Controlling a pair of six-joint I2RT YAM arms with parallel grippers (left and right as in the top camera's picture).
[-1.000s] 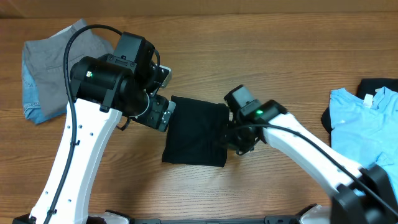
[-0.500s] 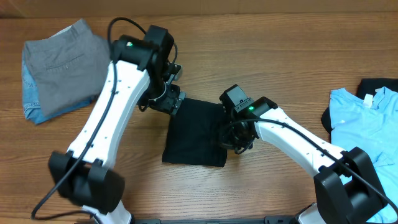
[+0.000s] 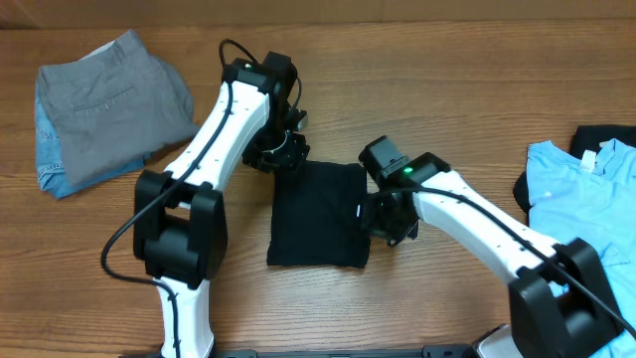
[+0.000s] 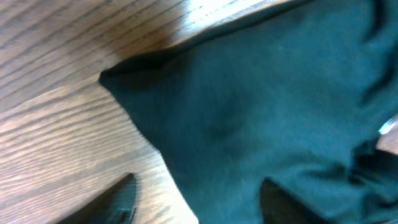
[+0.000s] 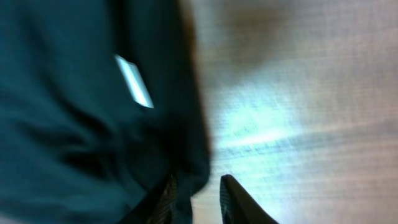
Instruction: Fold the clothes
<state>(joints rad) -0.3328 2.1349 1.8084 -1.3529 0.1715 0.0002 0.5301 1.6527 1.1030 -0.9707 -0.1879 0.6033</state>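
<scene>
Folded black T-shirt (image 3: 318, 214), left pincer (image 3: 284, 158) at corner (right pincer (image 3: 385, 217) at edge)

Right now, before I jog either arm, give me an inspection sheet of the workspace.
Surface: wooden table, no spills seen.
Job's things: folded black T-shirt flat at centre; light blue T-shirt at right edge, over another black garment.
Clutter: folded grey trousers on blue patterned cloth, far left.
End effectors: left end effector open, straddling the black T-shirt's edge near a corner; right end effector slightly open at the opposite edge.
Cables: black cable arcs off the left arm.
Surroundings: nothing seen.
</scene>
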